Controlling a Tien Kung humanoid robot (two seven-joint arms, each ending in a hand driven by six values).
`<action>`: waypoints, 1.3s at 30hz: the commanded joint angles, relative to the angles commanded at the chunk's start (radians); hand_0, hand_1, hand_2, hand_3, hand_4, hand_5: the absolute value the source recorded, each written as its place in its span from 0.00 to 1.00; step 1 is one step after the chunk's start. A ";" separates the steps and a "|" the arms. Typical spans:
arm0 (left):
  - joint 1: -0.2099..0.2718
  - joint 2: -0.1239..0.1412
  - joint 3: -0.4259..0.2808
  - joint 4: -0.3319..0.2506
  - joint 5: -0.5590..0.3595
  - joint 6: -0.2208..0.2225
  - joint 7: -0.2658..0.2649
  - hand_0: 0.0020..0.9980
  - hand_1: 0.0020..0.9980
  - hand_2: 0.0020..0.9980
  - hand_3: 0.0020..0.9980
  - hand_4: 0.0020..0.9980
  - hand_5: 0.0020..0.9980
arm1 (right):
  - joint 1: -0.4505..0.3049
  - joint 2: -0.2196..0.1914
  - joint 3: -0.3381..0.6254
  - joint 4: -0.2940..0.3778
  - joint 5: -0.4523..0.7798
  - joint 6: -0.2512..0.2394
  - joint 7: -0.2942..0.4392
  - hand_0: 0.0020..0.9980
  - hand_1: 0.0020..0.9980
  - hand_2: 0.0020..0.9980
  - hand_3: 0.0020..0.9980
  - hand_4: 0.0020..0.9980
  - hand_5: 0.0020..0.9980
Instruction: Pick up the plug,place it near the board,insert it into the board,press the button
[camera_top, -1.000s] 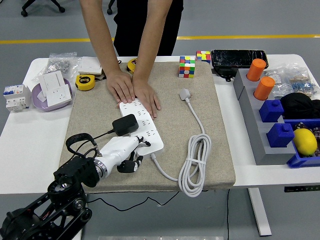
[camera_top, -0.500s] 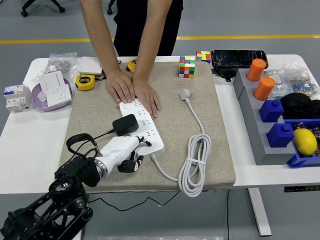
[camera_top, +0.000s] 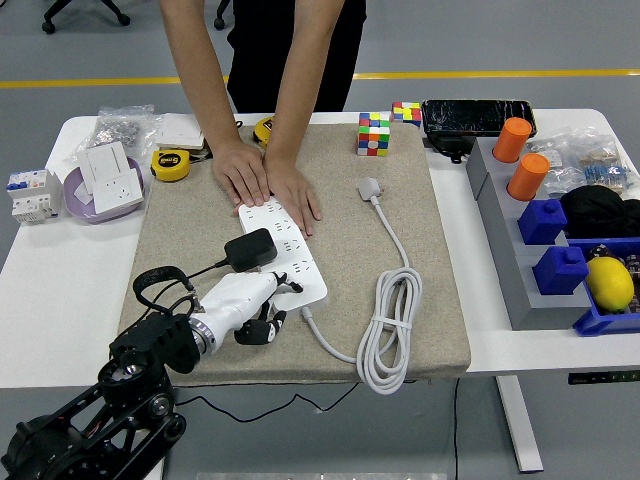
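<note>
A white power strip (camera_top: 290, 255) lies on the beige mat (camera_top: 200, 220). A black plug (camera_top: 250, 249) sits on the strip's near left part, its black cord looping off to the left. My left hand (camera_top: 262, 303), white with dark fingertips, rests at the strip's near end, just below the plug; its fingers are loosely curled and hold nothing. A person's two hands (camera_top: 268, 182) press flat on the strip's far end. The right arm is out of view.
The strip's white cable (camera_top: 392, 320) lies coiled on the mat at right, its white plug (camera_top: 371, 188) further back. Rubik's cubes (camera_top: 375, 133), tape measures (camera_top: 171, 164) and a purple bowl with sockets (camera_top: 105, 185) stand behind. Blue bins (camera_top: 560, 250) are at right.
</note>
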 joint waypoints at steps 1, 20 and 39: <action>0.001 0.000 0.000 0.000 0.000 0.000 0.000 0.15 0.02 0.16 0.73 0.48 0.00 | 0.000 0.000 0.000 0.000 0.000 0.000 0.000 0.88 0.73 0.72 0.72 1.00 0.68; 0.008 0.012 -0.018 -0.131 0.000 0.030 -0.016 0.16 0.03 0.16 0.67 0.47 0.00 | -0.001 -0.001 -0.003 0.000 -0.001 0.000 -0.001 0.88 0.73 0.72 0.72 1.00 0.68; 0.038 0.012 -0.051 -0.144 -0.001 0.290 -0.128 1.00 1.00 1.00 0.87 1.00 0.50 | -0.001 -0.002 -0.007 0.000 0.003 0.000 -0.001 0.88 0.73 0.72 0.72 1.00 0.68</action>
